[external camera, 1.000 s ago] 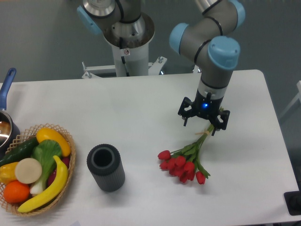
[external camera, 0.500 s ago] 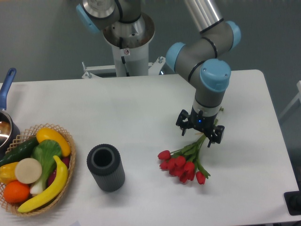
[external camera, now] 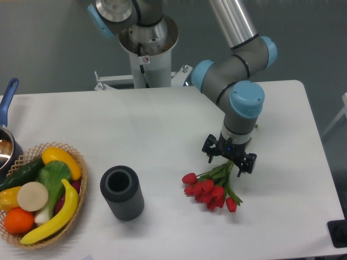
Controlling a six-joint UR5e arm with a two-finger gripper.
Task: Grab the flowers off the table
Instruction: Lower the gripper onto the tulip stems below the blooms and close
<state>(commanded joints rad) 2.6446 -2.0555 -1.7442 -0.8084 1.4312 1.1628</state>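
Observation:
The flowers, a bunch of red tulips with green stems, lie on the white table right of centre, blooms toward the front left and stems pointing up to the right. My gripper points straight down over the stem end of the bunch, low over the table. Its black fingers stand apart, one on each side of the stems, so it looks open. A stem tip shows past the right side of the arm, and the pale band is hidden under it.
A dark ribbed cylinder stands upright left of the flowers. A wicker basket of fruit and vegetables sits at the front left. A pot with a blue handle is at the left edge. The arm's base stands behind the table.
My gripper has moved down and slightly left along the stems, from above the stem tips to low over the stem end. The flowers have not moved.

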